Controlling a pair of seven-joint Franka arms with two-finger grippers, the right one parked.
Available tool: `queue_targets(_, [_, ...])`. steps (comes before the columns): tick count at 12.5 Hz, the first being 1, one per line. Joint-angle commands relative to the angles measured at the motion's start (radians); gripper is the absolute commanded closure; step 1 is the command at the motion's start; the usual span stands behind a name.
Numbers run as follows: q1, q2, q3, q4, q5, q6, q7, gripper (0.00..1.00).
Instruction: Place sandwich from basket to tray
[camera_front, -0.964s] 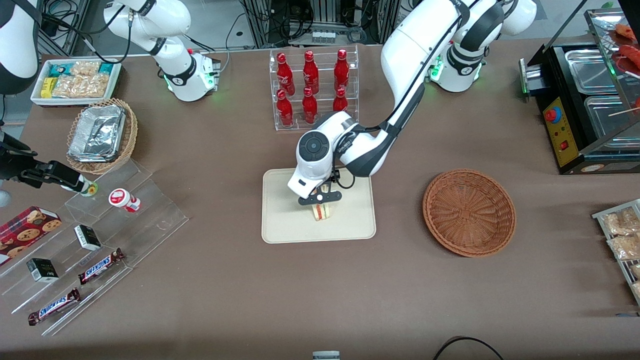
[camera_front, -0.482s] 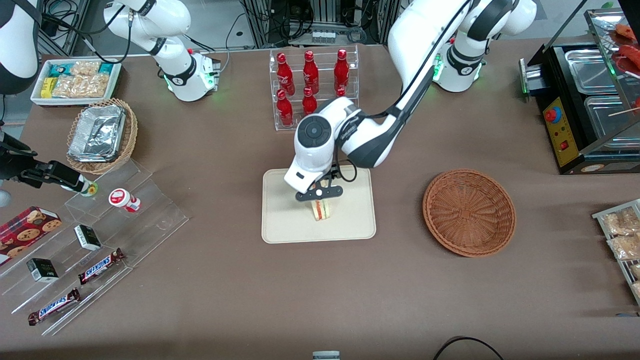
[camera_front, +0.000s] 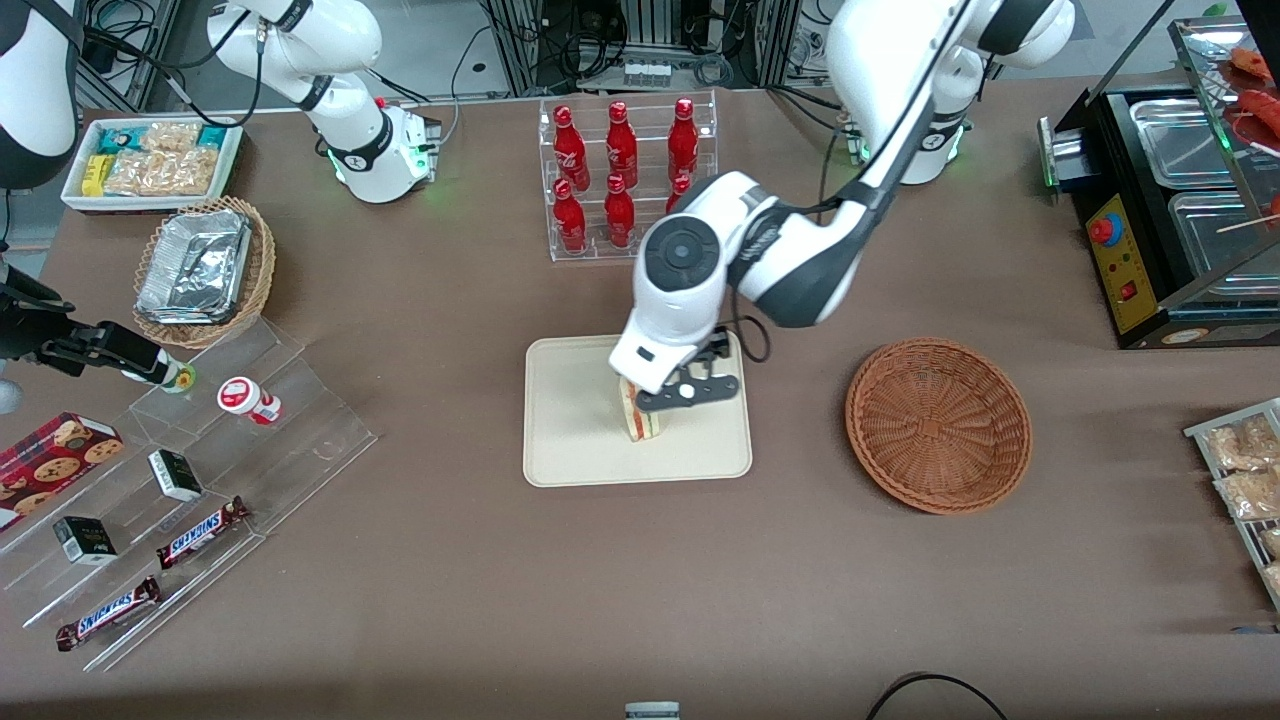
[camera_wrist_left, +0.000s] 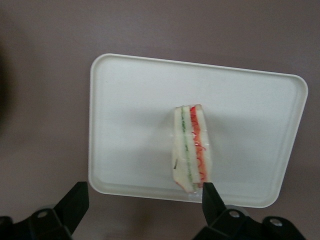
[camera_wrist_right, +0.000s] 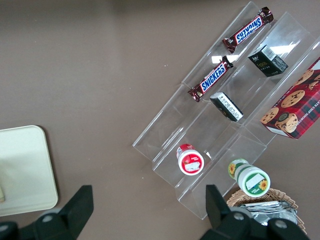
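Observation:
The sandwich (camera_front: 640, 421) stands on its edge on the cream tray (camera_front: 570, 430), near the tray's middle. In the left wrist view the sandwich (camera_wrist_left: 190, 150) shows its red and green stripes and rests near one rim of the tray (camera_wrist_left: 135, 120). My left gripper (camera_front: 672, 388) hangs above the tray, just over the sandwich and slightly toward the basket. It is open and empty (camera_wrist_left: 144, 205), its fingers wide apart and clear of the sandwich. The reddish-brown basket (camera_front: 938, 425) sits empty beside the tray, toward the working arm's end.
A clear rack of red bottles (camera_front: 625, 175) stands farther from the camera than the tray. A stepped acrylic shelf with candy bars (camera_front: 200, 470), a tan basket of foil containers (camera_front: 205, 270) and a white snack box (camera_front: 150, 160) lie toward the parked arm's end. A black appliance (camera_front: 1170, 210) stands at the working arm's end.
The gripper has risen from the sandwich and shifted toward the basket. The sandwich stays standing on the tray.

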Motion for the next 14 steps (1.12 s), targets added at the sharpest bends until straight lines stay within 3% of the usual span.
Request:
queue_targets(1, [0.053, -0.070, 0.000, -0.042, 0.039, -0.091, 0.092, 0.00])
queue_targets(6, [0.234, -0.237, -0.003, -0.196, 0.053, -0.113, 0.317, 0.00])
queue_targets(11, [0.403, -0.405, -0.003, -0.346, 0.021, -0.124, 0.592, 0.00])
queue_targets(14, [0.486, -0.464, -0.003, -0.354, 0.004, -0.212, 0.719, 0.00])
